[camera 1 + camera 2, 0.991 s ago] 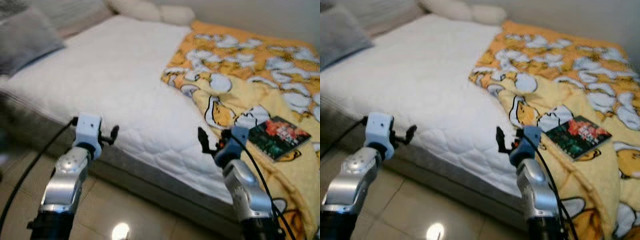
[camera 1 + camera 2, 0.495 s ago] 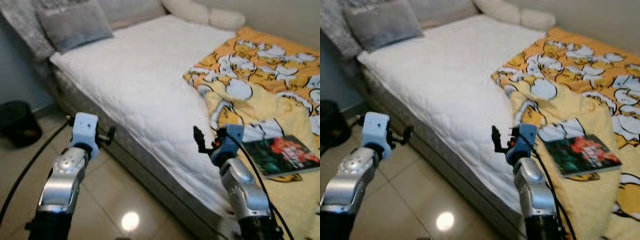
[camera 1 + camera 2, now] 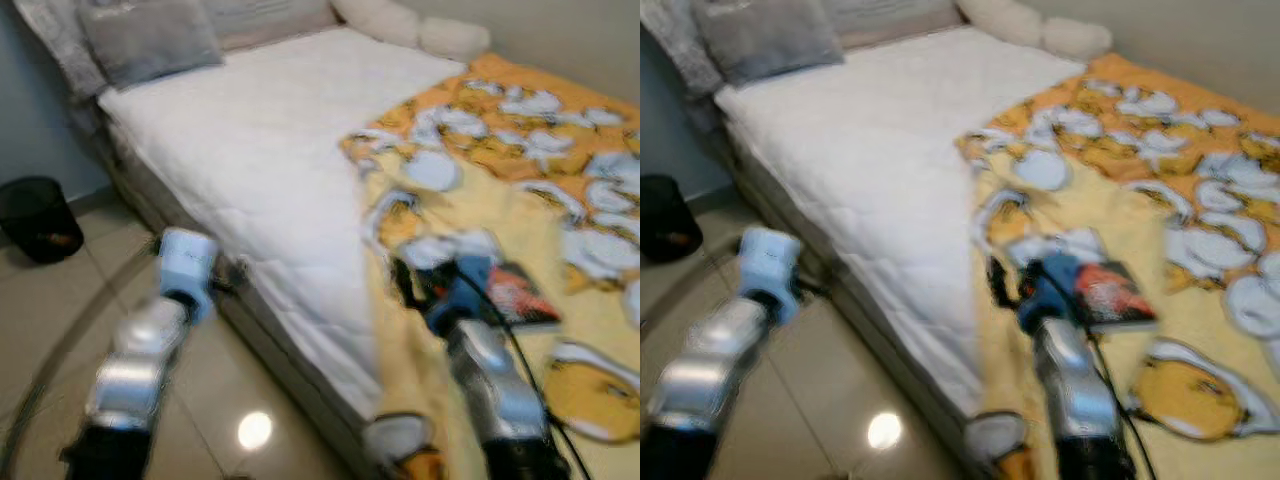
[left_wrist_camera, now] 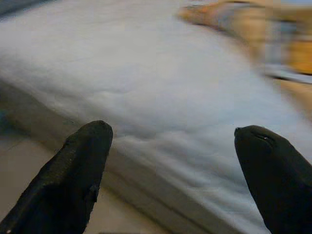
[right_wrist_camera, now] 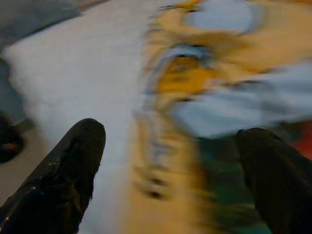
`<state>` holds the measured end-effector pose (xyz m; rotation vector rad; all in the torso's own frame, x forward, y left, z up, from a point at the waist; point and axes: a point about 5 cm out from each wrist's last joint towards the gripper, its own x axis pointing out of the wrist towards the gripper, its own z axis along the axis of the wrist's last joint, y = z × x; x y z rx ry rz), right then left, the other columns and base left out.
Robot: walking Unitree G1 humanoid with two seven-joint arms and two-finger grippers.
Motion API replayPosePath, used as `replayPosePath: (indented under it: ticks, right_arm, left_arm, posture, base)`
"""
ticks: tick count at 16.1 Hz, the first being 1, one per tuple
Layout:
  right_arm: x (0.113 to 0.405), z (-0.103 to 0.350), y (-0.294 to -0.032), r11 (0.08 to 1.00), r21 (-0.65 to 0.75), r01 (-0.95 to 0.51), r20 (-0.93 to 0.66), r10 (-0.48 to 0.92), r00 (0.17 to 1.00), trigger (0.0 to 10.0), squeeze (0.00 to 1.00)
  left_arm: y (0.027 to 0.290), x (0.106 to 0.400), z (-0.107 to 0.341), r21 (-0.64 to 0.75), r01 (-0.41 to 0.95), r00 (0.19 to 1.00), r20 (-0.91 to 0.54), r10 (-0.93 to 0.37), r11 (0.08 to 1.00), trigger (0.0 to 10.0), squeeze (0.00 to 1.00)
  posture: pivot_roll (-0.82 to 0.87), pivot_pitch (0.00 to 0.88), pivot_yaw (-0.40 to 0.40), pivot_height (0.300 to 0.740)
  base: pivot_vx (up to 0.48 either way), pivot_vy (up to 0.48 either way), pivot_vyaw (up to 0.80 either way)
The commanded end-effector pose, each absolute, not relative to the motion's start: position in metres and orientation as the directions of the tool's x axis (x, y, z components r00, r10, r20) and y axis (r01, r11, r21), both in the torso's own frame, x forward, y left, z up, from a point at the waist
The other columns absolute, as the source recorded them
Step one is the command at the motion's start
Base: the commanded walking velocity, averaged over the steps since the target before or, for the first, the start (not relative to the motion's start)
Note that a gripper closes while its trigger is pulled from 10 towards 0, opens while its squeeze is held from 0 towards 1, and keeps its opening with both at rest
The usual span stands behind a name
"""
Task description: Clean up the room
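Note:
A bed with a white mattress (image 3: pixel 260 130) stands before me, its right half under a yellow cartoon-print blanket (image 3: pixel 540 180). A dark book (image 3: pixel 515 295) with a red and green cover lies on the blanket. My right gripper (image 3: pixel 402 282) hovers open just left of the book, over the blanket's edge; in the right wrist view its fingers (image 5: pixel 73 165) stand wide apart with the blurred book (image 5: pixel 222 163) between and beyond them. Over the floor by the mattress side, my left gripper (image 4: pixel 173 161) is open and holds nothing. The picture is blurred.
A black bin (image 3: pixel 35 215) sits on the tiled floor (image 3: pixel 60 320) at the left. A grey pillow (image 3: pixel 150 40) and white pillows (image 3: pixel 420 25) lie at the head of the bed. A pale wall (image 3: pixel 570 35) runs behind it.
The whole view has swung and blurred, so the camera moved. The book now lies closer to my right gripper. Both arms have shifted and turned a little, at about the same height.

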<state>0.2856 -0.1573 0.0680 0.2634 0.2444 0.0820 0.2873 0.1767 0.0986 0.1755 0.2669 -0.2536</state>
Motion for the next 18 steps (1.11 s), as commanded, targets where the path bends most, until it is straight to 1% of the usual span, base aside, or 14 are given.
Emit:
replayPosePath:
  ticks: [1, 5, 8, 9, 10, 11, 12, 13, 14, 16, 18]
  right_arm:
    - [0.288, 0.072, -0.153, 0.957, 0.283, -0.060, -0.212, 0.123, 0.970, 10.0, 1.00]
    - [0.287, 0.072, -0.151, 0.951, 0.300, -0.076, -0.209, 0.144, 0.967, 10.0, 1.00]
    - [0.287, 0.072, -0.153, 0.952, 0.298, -0.061, -0.215, 0.129, 0.968, 10.0, 1.00]
    - [0.287, 0.066, -0.158, 0.959, 0.285, -0.013, -0.267, 0.093, 0.959, 10.0, 1.00]
    - [0.286, 0.060, -0.161, 0.960, 0.280, 0.016, -0.323, 0.078, 0.943, 10.0, 1.00]
    - [0.283, 0.054, -0.165, 0.951, 0.303, 0.055, -0.373, 0.065, 0.926, 10.0, 1.00]
    - [0.283, 0.050, -0.171, 0.920, 0.363, 0.147, -0.407, 0.014, 0.913, 10.0, 1.00]
    - [0.283, 0.051, -0.176, 0.894, 0.394, 0.213, -0.411, -0.036, 0.911, 10.0, 0.75]
    - [0.283, 0.052, -0.180, 0.891, 0.392, 0.227, -0.399, -0.058, 0.915, 10.0, 0.00]
    - [0.280, 0.060, -0.191, 0.879, 0.414, 0.235, -0.369, -0.075, 0.927, 10.0, 0.00]
    - [0.277, 0.062, -0.199, 0.857, 0.442, 0.263, -0.377, -0.088, 0.922, 10.0, 0.00]
  left_arm:
    - [0.180, 0.288, 0.104, 0.156, 0.271, 0.937, -0.269, -0.224, 0.950, 10.0, 1.00]
    - [0.175, 0.286, 0.104, 0.150, 0.304, 0.930, -0.261, -0.259, 0.941, 10.0, 1.00]
    - [0.172, 0.285, 0.103, 0.148, 0.327, 0.921, -0.268, -0.281, 0.933, 10.0, 1.00]
    - [0.165, 0.280, 0.102, 0.174, 0.413, 0.889, -0.289, -0.354, 0.894, 10.0, 1.00]
    - [0.161, 0.277, 0.101, 0.186, 0.462, 0.867, -0.299, -0.398, 0.867, 10.0, 1.00]
    - [0.157, 0.274, 0.101, 0.183, 0.500, 0.848, -0.304, -0.435, 0.846, 10.0, 1.00]
    - [0.153, 0.271, 0.104, 0.168, 0.535, 0.830, -0.288, -0.478, 0.828, 10.0, 1.00]
    - [0.151, 0.268, 0.107, 0.163, 0.561, 0.817, -0.267, -0.511, 0.811, 10.0, 1.00]
    - [0.153, 0.266, 0.109, 0.159, 0.565, 0.815, -0.260, -0.518, 0.810, 10.0, 1.00]
    - [0.164, 0.261, 0.113, 0.148, 0.546, 0.828, -0.246, -0.504, 0.825, 10.0, 1.00]
    - [0.171, 0.257, 0.112, 0.134, 0.545, 0.827, -0.249, -0.504, 0.827, 10.0, 1.00]
  posture:
    - [0.02, 0.000, -0.020, 0.740]
    - [0.02, 0.000, -0.020, 0.740]
    - [0.02, 0.000, -0.021, 0.740]
    - [0.02, 0.000, -0.022, 0.740]
    - [0.02, 0.000, -0.022, 0.740]
    - [0.02, 0.000, -0.025, 0.740]
    - [0.02, 0.000, -0.027, 0.740]
    - [0.02, 0.000, -0.026, 0.740]
    - [0.02, 0.000, -0.031, 0.740]
    - [0.04, 0.000, -0.051, 0.740]
    - [0.04, 0.000, -0.059, 0.740]
  base:
    - [0.000, 0.000, 0.00]
    - [0.000, 0.000, 0.00]
    - [0.000, 0.000, 0.00]
    - [0.000, 0.000, 0.00]
    - [0.000, 0.000, 0.00]
    - [0.000, 0.000, 0.00]
    - [0.000, 0.000, 0.00]
    - [0.000, 0.000, 0.00]
    - [0.000, 0.000, 0.00]
    - [0.000, 0.000, 0.00]
    - [0.000, 0.000, 0.00]
